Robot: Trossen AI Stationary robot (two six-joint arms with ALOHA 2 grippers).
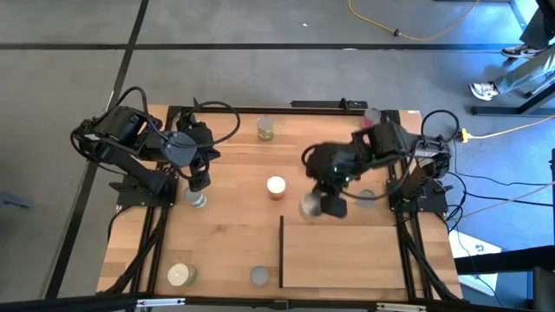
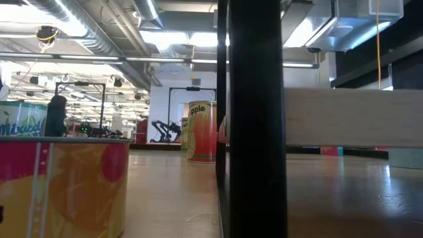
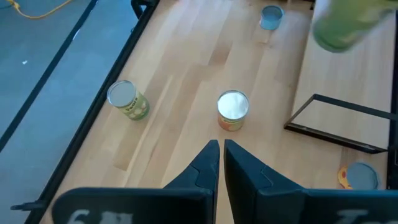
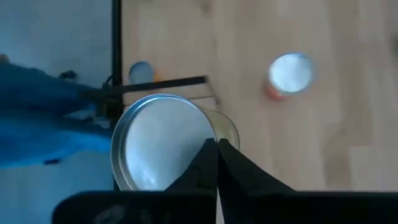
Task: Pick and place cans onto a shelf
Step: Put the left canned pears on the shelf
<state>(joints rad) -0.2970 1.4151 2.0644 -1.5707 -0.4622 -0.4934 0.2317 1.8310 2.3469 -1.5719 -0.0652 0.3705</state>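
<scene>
My right gripper (image 1: 323, 206) is shut on a green-sided can (image 4: 163, 140) with a silver top, and holds it in the air just beyond the far edge of the shelf (image 1: 347, 256). The same can shows as a green blur (image 3: 345, 25) in the left wrist view. The shelf is a light-wood panel with a black strip (image 1: 282, 251) along its left edge. My left gripper (image 3: 219, 149) hangs shut over the table's left part and touches nothing. In front of it a white-topped can (image 3: 233, 111) stands on its base. My right gripper has the can by the rim of its top (image 4: 208, 134), with the two fingertips (image 4: 225, 163) meeting at that edge. The fingers come from above, slanting down. The can hangs below them, clear of the table, with its top tipped toward the wrist camera.
Other cans stand on the table: a green one (image 1: 265, 128) at the far edge, a pinkish one (image 1: 373, 117) at the far right, a grey one (image 1: 366, 198) under the right arm, and a cream one (image 1: 179, 275) and a grey one (image 1: 259, 276) at the near edge.
</scene>
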